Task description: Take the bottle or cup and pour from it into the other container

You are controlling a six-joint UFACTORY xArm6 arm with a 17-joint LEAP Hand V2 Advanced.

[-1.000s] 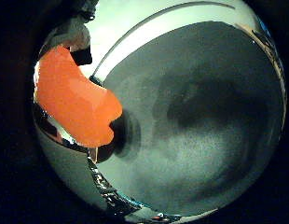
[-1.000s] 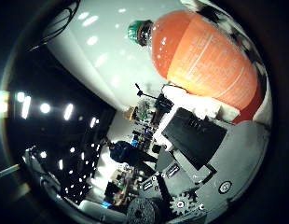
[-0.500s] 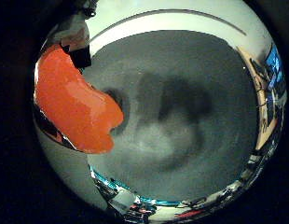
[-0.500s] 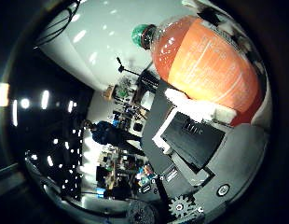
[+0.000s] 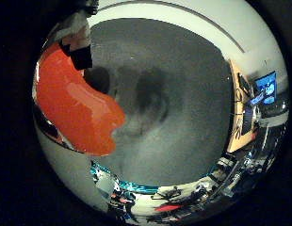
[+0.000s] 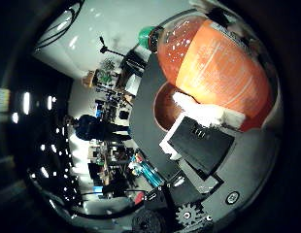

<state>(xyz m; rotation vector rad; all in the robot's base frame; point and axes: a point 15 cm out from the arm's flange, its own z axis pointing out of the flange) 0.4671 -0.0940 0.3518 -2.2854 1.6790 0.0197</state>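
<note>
My hand (image 6: pixel 204 141) is shut on a clear bottle (image 6: pixel 214 68) of orange liquid with a green cap (image 6: pixel 146 37); it fills much of the thumb side palm view, with a white and black finger (image 6: pixel 201 109) lying across it. The bottle's orange body (image 5: pixel 75 99) also shows in the little finger side palm view, held above the grey table (image 5: pixel 184 104), where it casts a shadow. In the thumb side palm view a round brown container (image 6: pixel 168 105) stands on the grey table just under the bottle's body.
The grey table has straight edges. Beyond it the room holds shelves, stands and a lit screen (image 5: pixel 267 87). Dark room with ceiling lights (image 6: pixel 24 102) lies behind.
Both views have swung, so the hand has turned with the bottle still in it. The brown container has come into sight under the bottle's body, and more of the room shows past the table edge.
</note>
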